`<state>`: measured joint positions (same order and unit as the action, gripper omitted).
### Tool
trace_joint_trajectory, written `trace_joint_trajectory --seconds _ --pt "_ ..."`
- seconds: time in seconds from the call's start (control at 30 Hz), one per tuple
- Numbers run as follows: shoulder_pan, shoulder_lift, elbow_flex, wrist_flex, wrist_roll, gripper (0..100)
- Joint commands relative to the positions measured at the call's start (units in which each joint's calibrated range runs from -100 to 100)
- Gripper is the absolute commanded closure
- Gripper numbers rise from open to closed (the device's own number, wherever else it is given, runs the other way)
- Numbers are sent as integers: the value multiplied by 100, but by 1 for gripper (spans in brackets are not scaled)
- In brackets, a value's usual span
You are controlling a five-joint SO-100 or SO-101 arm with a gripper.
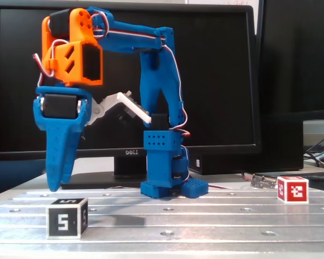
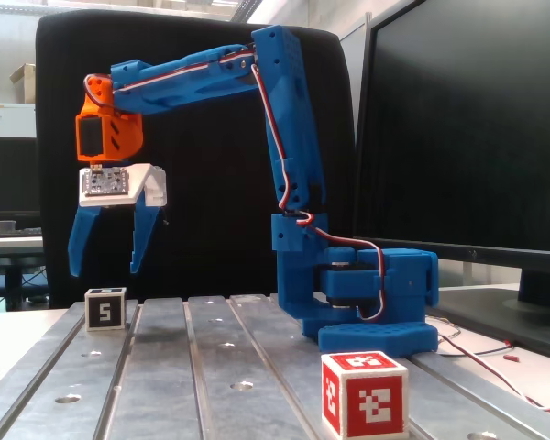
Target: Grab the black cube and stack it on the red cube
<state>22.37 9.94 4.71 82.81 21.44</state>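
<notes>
Currently:
gripper (image 2: 105,273): hanging above the black cube (image 2: 104,308), jaws spread wide, gripping nothing
black cube: sitting on metal table (image 2: 211,367)
red cube (image 1: 292,189): sitting well apart from it

Red cube (image 2: 365,394) base cut off.

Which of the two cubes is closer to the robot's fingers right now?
The black cube marked 5: the open fingers hang just above it, while the red cube sits far off past the arm's base.
</notes>
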Motion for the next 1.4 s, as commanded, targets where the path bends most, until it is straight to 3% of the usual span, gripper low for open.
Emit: trace_joint_trajectory --seconds 0.0,1.37 --pt "4 -33 -159 94 -108 70" --pt "-166 285 474 -513 -197 70"
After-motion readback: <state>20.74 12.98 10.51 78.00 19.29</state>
